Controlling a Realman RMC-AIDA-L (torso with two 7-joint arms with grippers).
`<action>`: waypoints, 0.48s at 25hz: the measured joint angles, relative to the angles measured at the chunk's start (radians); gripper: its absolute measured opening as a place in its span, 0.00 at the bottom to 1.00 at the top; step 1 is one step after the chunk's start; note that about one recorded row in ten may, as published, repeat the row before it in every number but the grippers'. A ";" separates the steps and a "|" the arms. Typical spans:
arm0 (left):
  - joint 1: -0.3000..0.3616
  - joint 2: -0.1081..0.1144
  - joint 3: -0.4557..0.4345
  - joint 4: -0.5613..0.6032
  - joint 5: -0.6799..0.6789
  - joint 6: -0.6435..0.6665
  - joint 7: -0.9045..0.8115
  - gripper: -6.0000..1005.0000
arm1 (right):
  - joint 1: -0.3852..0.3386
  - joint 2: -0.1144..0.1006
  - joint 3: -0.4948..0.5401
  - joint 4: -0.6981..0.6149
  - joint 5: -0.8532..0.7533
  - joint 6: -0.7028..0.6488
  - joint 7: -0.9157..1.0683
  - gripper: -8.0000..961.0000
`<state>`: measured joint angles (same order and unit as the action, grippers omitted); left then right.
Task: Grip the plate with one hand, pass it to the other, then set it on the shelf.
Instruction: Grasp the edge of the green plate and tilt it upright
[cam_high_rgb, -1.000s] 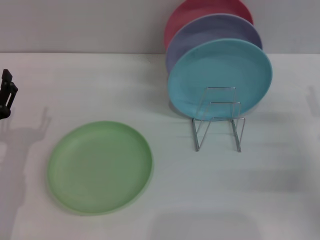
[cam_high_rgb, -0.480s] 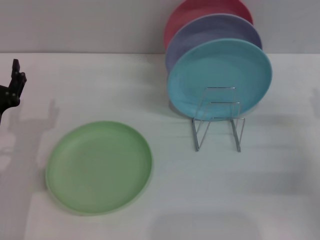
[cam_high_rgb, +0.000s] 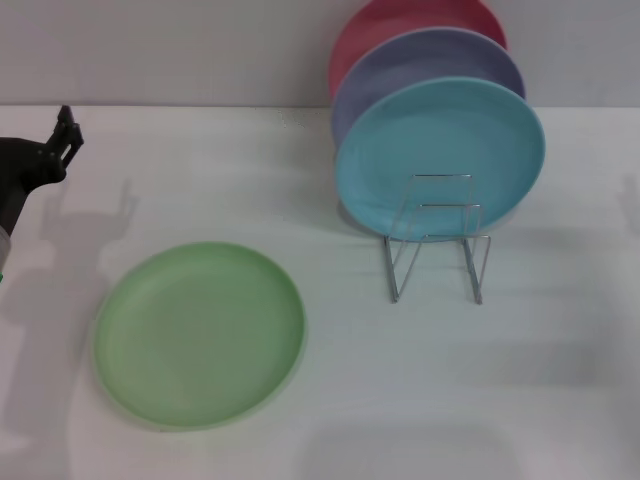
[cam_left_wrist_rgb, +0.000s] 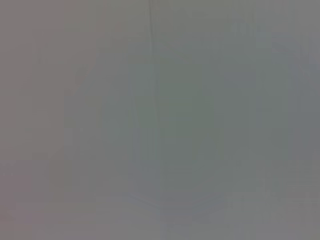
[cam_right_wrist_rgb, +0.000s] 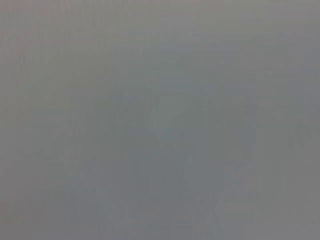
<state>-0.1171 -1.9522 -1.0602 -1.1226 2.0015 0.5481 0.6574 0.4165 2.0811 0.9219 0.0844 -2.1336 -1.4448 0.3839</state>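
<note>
At the far left edge of the head view the left gripper (cam_high_rgb: 62, 140) stood above the white table (cam_high_rgb: 560, 400), well apart from everything else, its dark body reaching in from the side with thin fingertips pointing up and away; those fingers were spread. Nearer the middle, toward the front of the table, the light green plate (cam_high_rgb: 200, 335) lay flat, touched by nothing. Further right stood the silver wire shelf (cam_high_rgb: 437, 240), its upright loops at the front bare. Behind those loops a turquoise plate (cam_high_rgb: 440, 150) leaned upright in the shelf, with a lavender plate (cam_high_rgb: 420, 60) directly behind it and a red plate (cam_high_rgb: 400, 20) behind that one, close to the grey wall. The right gripper showed in no view. Both wrist views gave only a featureless grey field.
</note>
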 joint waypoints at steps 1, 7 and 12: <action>0.017 -0.013 -0.050 -0.032 0.015 -0.070 0.014 0.83 | 0.002 -0.001 0.000 0.000 0.000 0.000 0.000 0.78; 0.085 -0.113 -0.385 -0.251 0.048 -0.659 0.144 0.83 | 0.022 -0.005 0.000 -0.008 0.000 0.003 -0.005 0.78; 0.069 -0.109 -0.568 -0.347 0.058 -1.053 0.017 0.83 | 0.044 -0.009 0.032 -0.026 0.000 0.014 -0.007 0.79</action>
<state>-0.0483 -2.0614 -1.6285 -1.4691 2.0593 -0.5046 0.6747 0.4606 2.0716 0.9541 0.0579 -2.1336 -1.4304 0.3769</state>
